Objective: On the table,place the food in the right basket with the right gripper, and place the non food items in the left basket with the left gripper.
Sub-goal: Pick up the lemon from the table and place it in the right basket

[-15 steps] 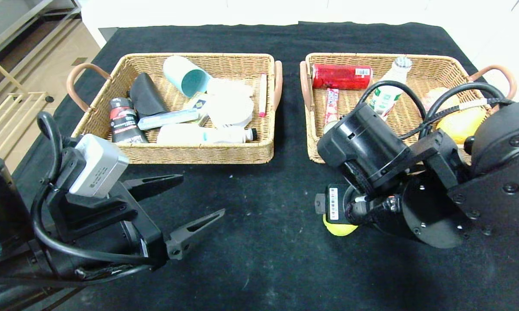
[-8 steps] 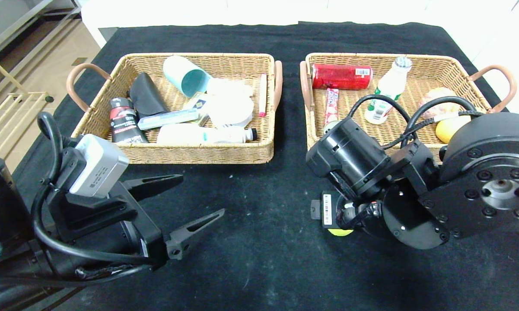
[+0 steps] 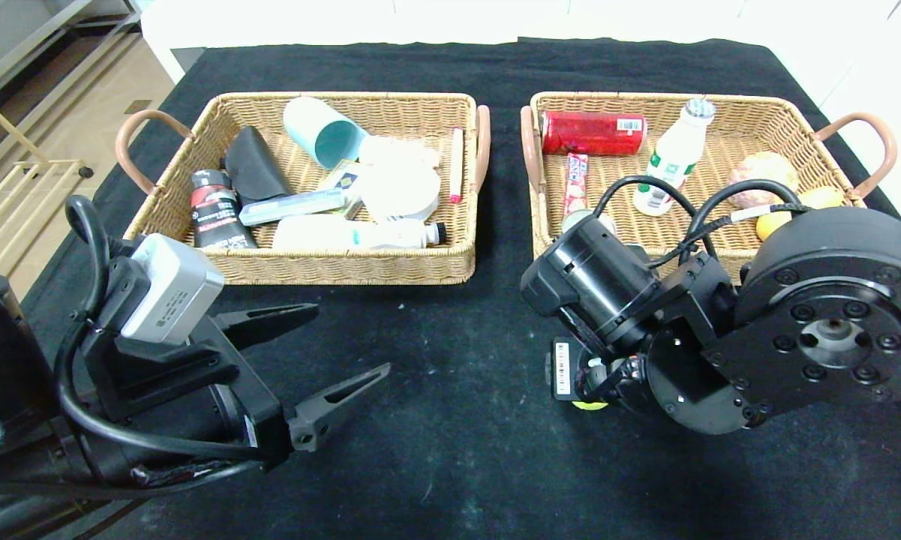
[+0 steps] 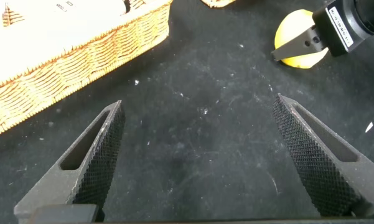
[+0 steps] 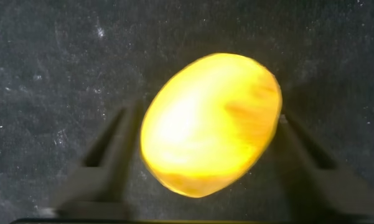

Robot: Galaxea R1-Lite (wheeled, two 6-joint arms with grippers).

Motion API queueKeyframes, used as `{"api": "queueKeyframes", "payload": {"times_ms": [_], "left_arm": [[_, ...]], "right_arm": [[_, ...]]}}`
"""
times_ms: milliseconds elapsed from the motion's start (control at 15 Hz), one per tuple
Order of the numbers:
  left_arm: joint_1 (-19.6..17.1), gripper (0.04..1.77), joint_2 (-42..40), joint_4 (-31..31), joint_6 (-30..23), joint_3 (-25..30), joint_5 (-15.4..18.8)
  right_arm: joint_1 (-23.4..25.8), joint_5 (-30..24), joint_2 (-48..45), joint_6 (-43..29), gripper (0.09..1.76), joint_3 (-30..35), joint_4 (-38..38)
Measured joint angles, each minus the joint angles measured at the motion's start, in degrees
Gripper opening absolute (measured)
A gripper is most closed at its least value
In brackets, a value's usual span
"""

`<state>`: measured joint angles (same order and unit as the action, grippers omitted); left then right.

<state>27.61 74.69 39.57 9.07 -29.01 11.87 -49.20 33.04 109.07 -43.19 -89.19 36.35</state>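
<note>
A yellow fruit [image 5: 210, 124] lies on the black table in front of the right basket [image 3: 537, 187]. My right gripper [image 5: 206, 121] points down over it, with one finger against each side of the fruit. In the head view only a sliver of the fruit [image 3: 590, 405] shows under the right gripper [image 3: 587, 384]. The fruit also shows in the left wrist view [image 4: 297, 42]. My left gripper [image 3: 351, 337] hovers open and empty over bare cloth in front of the left basket [image 3: 345, 267].
The left basket holds a teal cup [image 3: 322, 135], a black tube, white bottles and other non-food items. The right basket holds a red packet [image 3: 593, 132], a white bottle [image 3: 671, 161], a snack stick and fruit. A shelf frame stands off the table's left.
My right arm has lowered over the yellow fruit and shifted slightly, hiding more of it. The fingers have come in against its sides. The left arm has not moved.
</note>
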Motion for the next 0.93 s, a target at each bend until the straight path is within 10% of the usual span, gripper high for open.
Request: {"api": "queueKeyframes", "payload": {"times_ms": [933], "left_arm": [[0.06,1.72,-0.17,0.00,0.00,0.29,0.09]], "right_arm": [[-0.05,-1.45,0.60,0.23,1.16,0.07,0.20]]}}
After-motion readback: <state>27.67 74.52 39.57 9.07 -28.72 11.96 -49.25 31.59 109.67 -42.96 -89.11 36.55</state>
